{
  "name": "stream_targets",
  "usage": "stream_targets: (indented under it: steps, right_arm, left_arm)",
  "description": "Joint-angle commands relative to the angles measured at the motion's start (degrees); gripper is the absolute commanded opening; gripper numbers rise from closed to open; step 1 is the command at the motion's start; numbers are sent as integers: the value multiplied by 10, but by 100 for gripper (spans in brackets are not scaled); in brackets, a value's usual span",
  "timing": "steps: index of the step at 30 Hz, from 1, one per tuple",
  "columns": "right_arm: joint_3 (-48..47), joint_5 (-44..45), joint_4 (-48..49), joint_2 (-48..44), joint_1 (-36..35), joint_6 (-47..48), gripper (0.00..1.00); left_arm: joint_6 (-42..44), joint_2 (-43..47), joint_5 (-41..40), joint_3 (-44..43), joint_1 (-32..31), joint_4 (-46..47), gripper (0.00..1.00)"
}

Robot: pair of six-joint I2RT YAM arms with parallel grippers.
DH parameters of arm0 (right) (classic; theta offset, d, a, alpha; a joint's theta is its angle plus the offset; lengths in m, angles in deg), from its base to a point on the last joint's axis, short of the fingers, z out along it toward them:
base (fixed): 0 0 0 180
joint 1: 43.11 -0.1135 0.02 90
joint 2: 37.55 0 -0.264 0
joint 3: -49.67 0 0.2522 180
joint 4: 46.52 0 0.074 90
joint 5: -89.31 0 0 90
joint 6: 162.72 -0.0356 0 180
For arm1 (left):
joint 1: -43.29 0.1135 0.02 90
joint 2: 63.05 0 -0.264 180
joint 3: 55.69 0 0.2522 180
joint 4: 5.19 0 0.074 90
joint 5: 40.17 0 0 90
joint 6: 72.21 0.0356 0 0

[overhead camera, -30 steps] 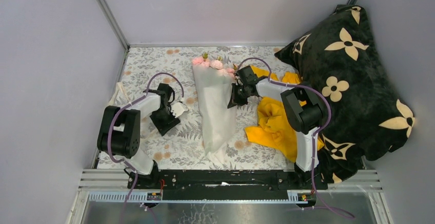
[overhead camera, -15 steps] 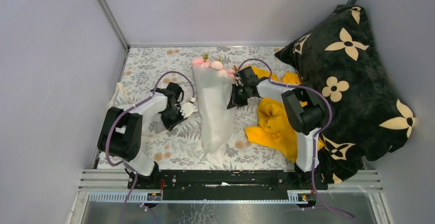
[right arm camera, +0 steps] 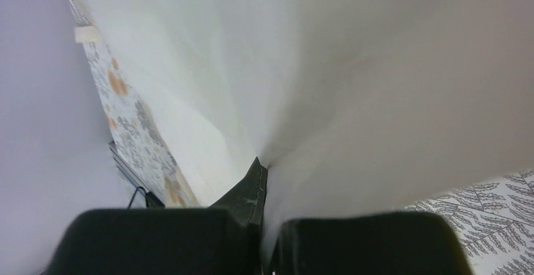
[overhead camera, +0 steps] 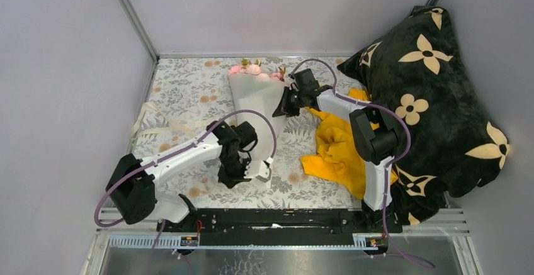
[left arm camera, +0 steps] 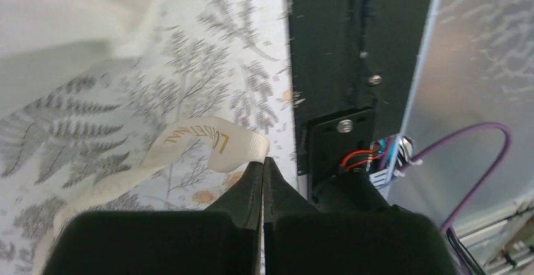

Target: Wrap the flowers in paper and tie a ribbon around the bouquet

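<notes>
Left wrist view: the left gripper (left arm camera: 263, 165) pinches the end of the long flat cream ribbon (left arm camera: 200, 141) beside the narrow foot of the crinkly white paper cone (overhead camera: 255, 114). The right gripper (right arm camera: 261, 169) clamps that cone near the pale pink flowers (overhead camera: 252, 69). Tying seems to be starting; next the ribbon must pass around the cone's waist.

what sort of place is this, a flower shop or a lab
Most likely a robot lab cell, not a shop: plain grey walls, a left arm and right arm bolted to a black rail, and a printed tablecloth as staging.
</notes>
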Motion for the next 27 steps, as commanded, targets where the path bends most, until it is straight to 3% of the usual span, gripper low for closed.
stream_targets:
  steps: [1, 4, 9, 13, 19, 27]
  right_arm:
    - [-62, -15, 36, 6, 13, -46, 0]
    - [-94, -12, 33, 24, 15, -56, 0]
    - [-123, -27, 28, 54, 15, -77, 0]
    - [-142, -46, 25, 64, 15, -80, 0]
    - [-176, -76, 6, 69, 15, -67, 0]
    - [-180, -87, -15, 39, 15, -50, 0]
  left_arm:
    - [7, -6, 48, -16, -79, -74, 0]
    - [-35, -23, 53, -39, -142, -21, 0]
    - [-109, -116, 59, -153, -230, 102, 0]
    - [-111, -167, 50, -209, -287, 194, 0]
    - [-72, -221, -61, -194, -293, 337, 0]
    - [-54, -218, -189, -160, -257, 439, 0]
